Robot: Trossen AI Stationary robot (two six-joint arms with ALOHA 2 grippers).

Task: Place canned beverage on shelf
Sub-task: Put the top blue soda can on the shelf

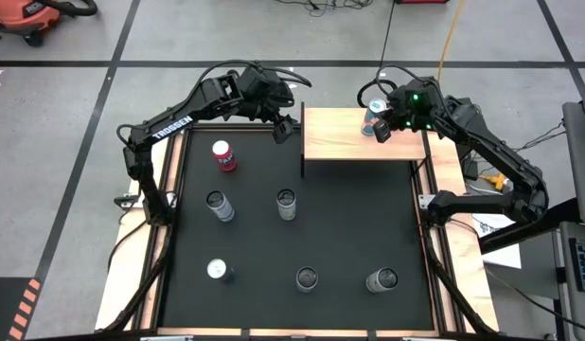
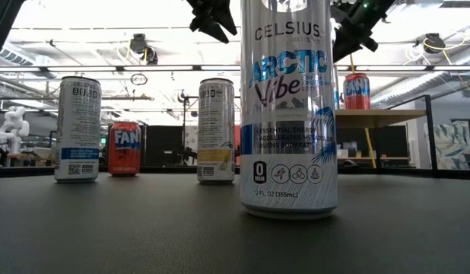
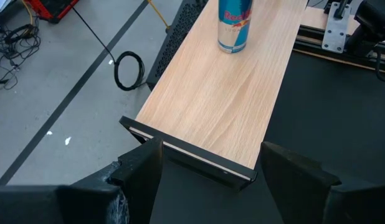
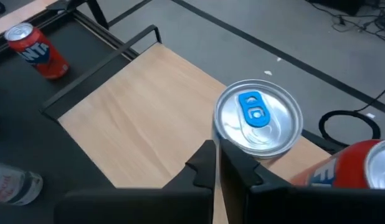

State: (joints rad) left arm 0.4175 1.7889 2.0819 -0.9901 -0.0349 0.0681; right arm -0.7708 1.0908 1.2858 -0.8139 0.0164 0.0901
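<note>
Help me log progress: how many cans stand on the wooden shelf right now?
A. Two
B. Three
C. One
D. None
A: a blue-and-silver can and a red Fanta can stand on the shelf, next to the right gripper; the other cans are down on the black mat.

High view straight down; low view table-level; both wrist views share shelf [image 3: 217,112].

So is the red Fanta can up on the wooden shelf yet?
Yes, one red Fanta can stands on the shelf; another is on the black mat.
</note>
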